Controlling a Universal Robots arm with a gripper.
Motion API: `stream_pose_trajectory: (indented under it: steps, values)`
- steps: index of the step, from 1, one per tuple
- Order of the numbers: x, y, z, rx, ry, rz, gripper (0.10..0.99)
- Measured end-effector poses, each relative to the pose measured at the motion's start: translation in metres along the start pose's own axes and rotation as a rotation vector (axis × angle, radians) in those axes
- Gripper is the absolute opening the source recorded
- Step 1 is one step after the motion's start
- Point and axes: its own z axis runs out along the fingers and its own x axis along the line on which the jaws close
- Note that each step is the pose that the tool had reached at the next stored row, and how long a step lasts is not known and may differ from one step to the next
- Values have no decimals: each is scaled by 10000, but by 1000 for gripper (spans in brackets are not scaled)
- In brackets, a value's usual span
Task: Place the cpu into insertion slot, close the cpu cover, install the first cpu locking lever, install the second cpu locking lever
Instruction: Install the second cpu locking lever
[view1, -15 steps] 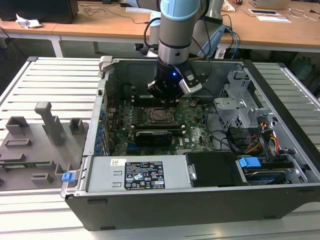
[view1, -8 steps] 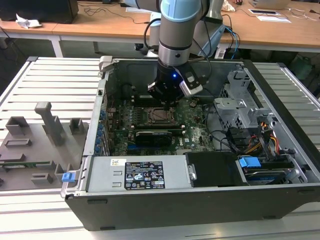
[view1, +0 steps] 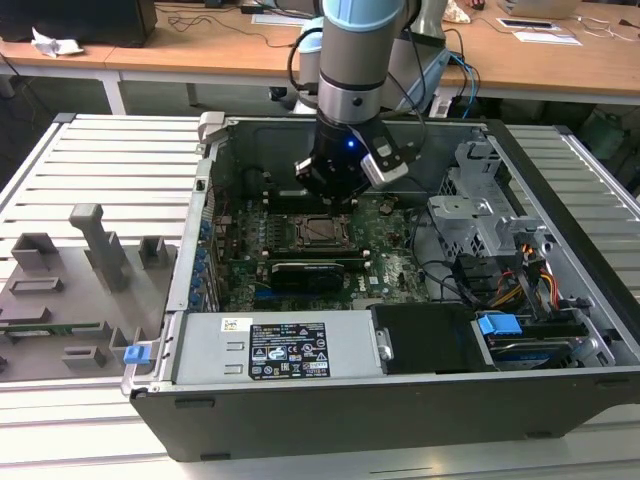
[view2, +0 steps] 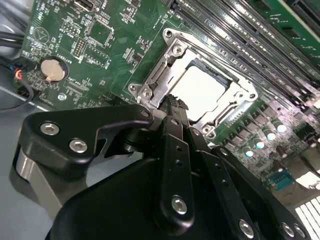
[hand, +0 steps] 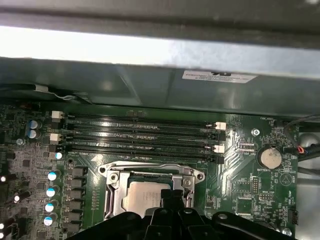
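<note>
The cpu lies flat in its socket on the green motherboard, its pale metal top showing in both wrist views. The cpu cover, a metal frame, lies down around the chip. My gripper hangs over the socket's edge with its black fingers together and nothing between them. In the exterior view the gripper stands just above the socket, inside the open computer case. I cannot make out the locking levers.
Memory slots run along two opposite sides of the socket and a coin battery sits beside it. A long black card, the power supply, a drive cage and cables crowd the case. A grey fixture tray lies outside.
</note>
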Motion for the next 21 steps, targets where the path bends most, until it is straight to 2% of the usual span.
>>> stream_pose_trajectory:
  steps: [4, 8, 14, 21]
  values:
    - [-1, 5, -82, -1, 0, 0, 106]
    - [3, -5, -89, -1, 0, -1, 106]
    - [10, -109, -94, -1, 0, -1, 106]
    - [15, -182, -95, -1, 0, 0, 106]
